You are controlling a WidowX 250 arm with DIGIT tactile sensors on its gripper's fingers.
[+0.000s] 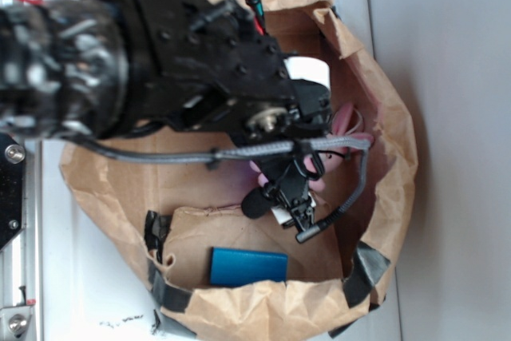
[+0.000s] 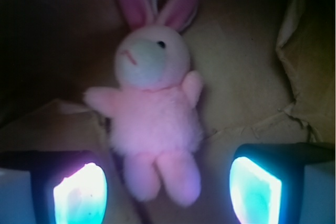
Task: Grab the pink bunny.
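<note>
Hovering w/ pads spread wide and nothing held, the end effector (image 2: pixel 168 187) straddles only the legs of the pink bunny (image 2: pixel 155 114) lying flat inside the paper bag (image 1: pixel 383 93), so a low, slipping pinch could be got.

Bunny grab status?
Done: end effector is down inside the paper bag, lined up over the pink bunny. In hand: fingers open, flanking its legs, not touching. Left: lower, close, lift. Blue block untouched.
</note>
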